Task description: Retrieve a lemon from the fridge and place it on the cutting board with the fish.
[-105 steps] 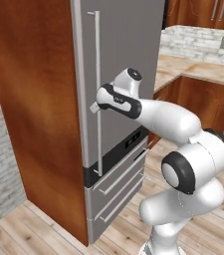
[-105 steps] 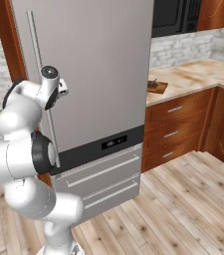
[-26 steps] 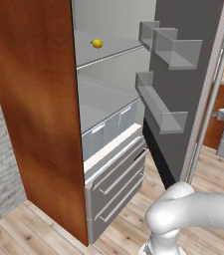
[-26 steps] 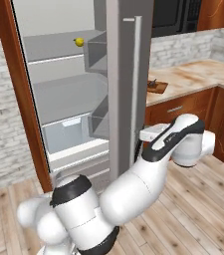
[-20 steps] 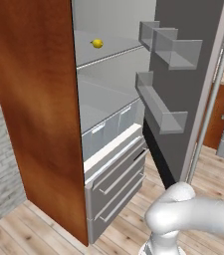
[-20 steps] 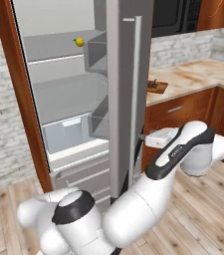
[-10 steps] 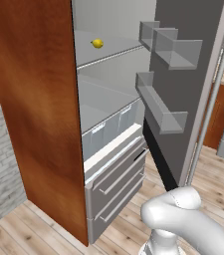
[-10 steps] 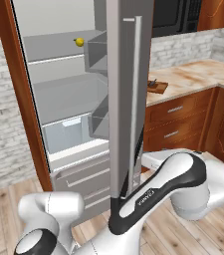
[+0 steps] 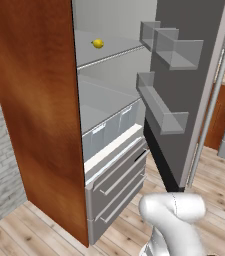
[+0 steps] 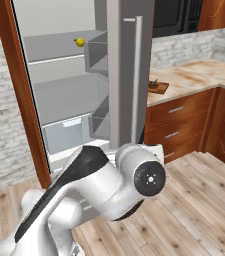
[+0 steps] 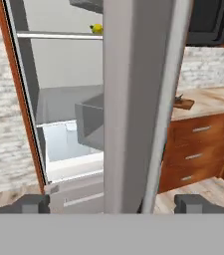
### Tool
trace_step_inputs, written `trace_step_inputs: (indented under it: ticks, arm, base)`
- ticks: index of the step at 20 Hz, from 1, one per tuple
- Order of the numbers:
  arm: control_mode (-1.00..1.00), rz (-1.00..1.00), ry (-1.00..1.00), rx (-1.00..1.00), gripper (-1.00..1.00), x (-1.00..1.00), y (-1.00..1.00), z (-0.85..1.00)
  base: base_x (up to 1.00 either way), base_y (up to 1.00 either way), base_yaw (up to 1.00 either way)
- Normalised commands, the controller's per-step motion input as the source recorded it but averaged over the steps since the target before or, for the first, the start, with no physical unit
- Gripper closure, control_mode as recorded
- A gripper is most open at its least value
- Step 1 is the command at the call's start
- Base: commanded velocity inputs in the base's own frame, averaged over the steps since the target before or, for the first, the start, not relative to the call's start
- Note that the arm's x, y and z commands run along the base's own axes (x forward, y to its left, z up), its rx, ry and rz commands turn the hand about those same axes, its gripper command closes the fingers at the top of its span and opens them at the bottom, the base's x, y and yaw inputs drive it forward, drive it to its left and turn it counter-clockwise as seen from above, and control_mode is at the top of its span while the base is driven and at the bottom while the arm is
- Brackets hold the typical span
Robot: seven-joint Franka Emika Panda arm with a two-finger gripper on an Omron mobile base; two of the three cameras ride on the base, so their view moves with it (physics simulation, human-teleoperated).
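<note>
Tall grey fridge (image 9: 194, 90): matt mid-grey door, paler grey interior shelves, translucent pale bluish-grey drawers, silver vertical handle. Lower drawers light grey with silver bar pulls.

Small bright yellow oval lemon (image 9: 98, 43): plain yellow, no markings; also yellow in the right base view (image 10: 79, 42) and the hand view (image 11: 97, 28).

Tall wooden side panel (image 9: 39, 110): reddish-brown, streaked grain.

Rectangular wooden cutting board (image 10: 158, 87): brown, its pattern too small to tell; a small dark fish (image 10: 154, 83) lies on it.

Marbled stone counter top (image 10: 199, 75): beige with tan mottling. Wooden base cabinets (image 10: 179, 125): warm red-brown, silver pulls.

Brick wall (image 10: 1, 135): whitish-grey courses.

Plank floor (image 10: 194, 210): light tan wood.

Two-finger gripper (image 11: 111, 203): dark grey tips.
</note>
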Motion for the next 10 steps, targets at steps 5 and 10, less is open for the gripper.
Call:
trace_step_inputs:
  ticks: [5, 10]
  arm:
    - [-1.00, -0.23, 0.03, -0.40, -1.00, -0.09, 0.85, 0.28]
    - [-1.00, -0.25, 0.24, -0.44, -1.00, -0.03, 0.93, 0.05]
  base:
    - [0.00, 0.00, 0.00]
    - [0.00, 0.00, 0.00]
